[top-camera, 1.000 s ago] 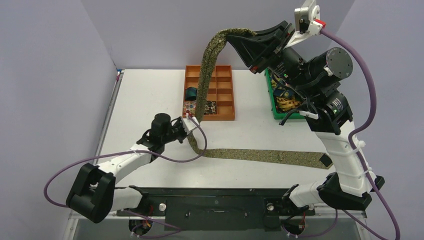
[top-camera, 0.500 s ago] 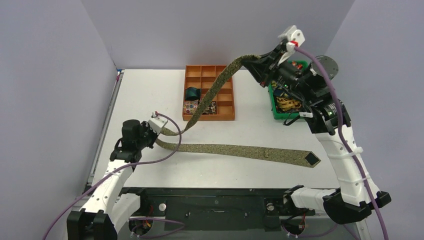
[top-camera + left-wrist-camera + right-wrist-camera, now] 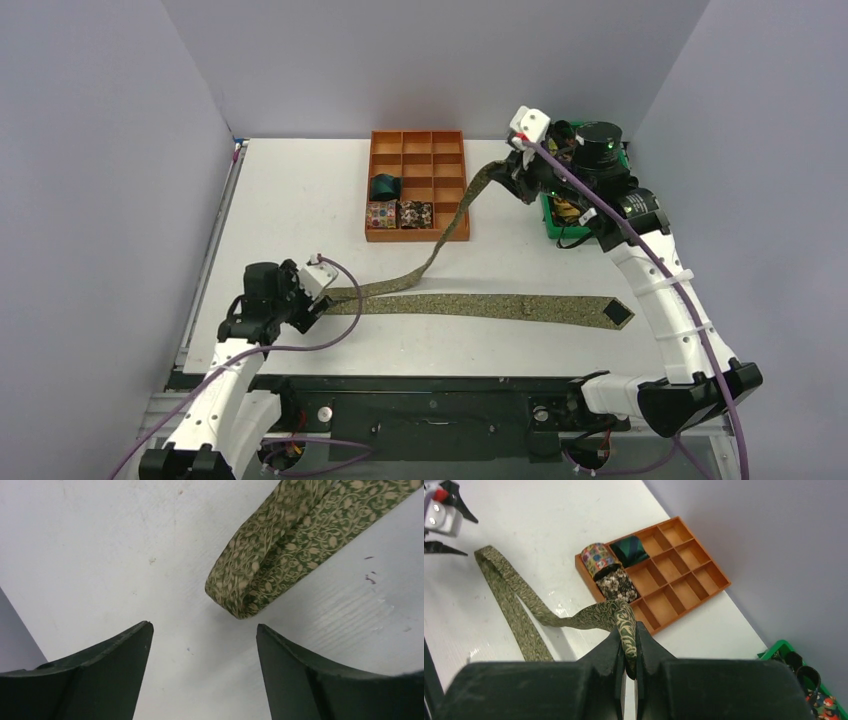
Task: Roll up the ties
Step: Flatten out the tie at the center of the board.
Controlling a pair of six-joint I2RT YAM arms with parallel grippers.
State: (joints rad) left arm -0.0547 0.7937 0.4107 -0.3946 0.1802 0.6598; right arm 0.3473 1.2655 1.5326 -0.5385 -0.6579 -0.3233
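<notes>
From above, the olive-gold tie [image 3: 480, 303] lies flat across the white bench [image 3: 290, 200], its wide pointed end toward the right. At the left it folds back on itself, and the narrower strip rises off the bench, passes over the front right corner of the orange tray [image 3: 455, 150] and reaches the right gripper [image 3: 508, 172]. The left gripper [image 3: 322, 303] sits low, just beside the fold. In the tray's left column are a teal coil [image 3: 384, 186] and, in front of it, a floral coil [image 3: 380, 214]; a dark flecked coil [image 3: 416, 213] fills the compartment beside the floral one. A green bin [image 3: 552, 222] shows partly behind the right arm.

The left wrist view has its two dark fingers [image 3: 100, 665] standing well apart with bare bench between them — the jaws are released and grasp nothing. The tie's fold lies just ahead of the tips, not touching either.

The right wrist view shows the jaws clenched on the narrow strip, which hangs from them to the bench and runs to the fold at the upper left. The tray with its three coils lies beyond — the green bin's corner is at the lower right.
</notes>
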